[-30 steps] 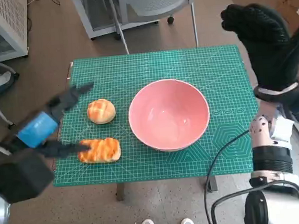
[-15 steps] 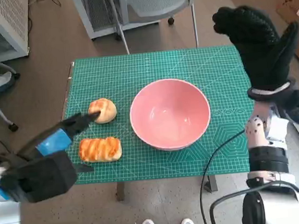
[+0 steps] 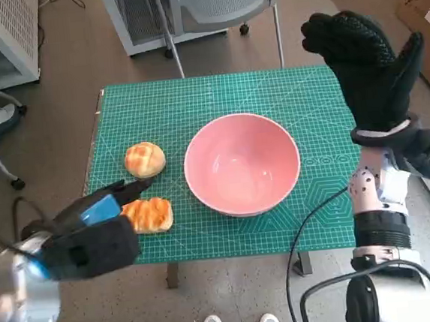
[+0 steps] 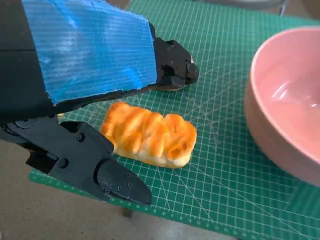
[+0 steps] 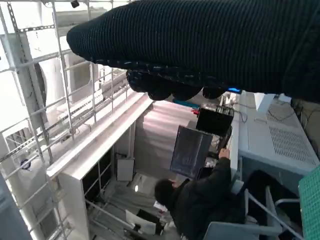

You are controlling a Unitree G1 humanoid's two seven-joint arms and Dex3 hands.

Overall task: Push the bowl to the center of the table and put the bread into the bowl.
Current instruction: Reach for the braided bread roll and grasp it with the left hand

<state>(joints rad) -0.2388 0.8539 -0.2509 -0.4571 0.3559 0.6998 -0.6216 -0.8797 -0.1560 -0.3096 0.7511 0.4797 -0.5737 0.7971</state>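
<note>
A pink bowl [image 3: 241, 163] stands near the middle of the green cutting mat [image 3: 217, 97]. Left of it lie two breads: a round bun [image 3: 145, 159] and, nearer the front edge, a striped oblong loaf [image 3: 149, 214]. My left hand [image 3: 99, 211] hovers over the loaf's left end, fingers spread and holding nothing. In the left wrist view the loaf [image 4: 148, 133] lies between the spread fingers [image 4: 100, 170], untouched, with the bowl [image 4: 287, 110] beside it. My right hand [image 3: 368, 61] is raised high above the mat's right edge, open and empty.
A chair [image 3: 220, 2] and a white cabinet [image 3: 4, 29] stand on the floor beyond the table. A black cable [image 3: 311, 228] runs by the right forearm. The right wrist view shows a seated person [image 5: 205, 197] and shelving.
My left hand has come down and now hovers over the striped loaf. The right hand has drifted slightly left. Bowl and breads lie as before.
</note>
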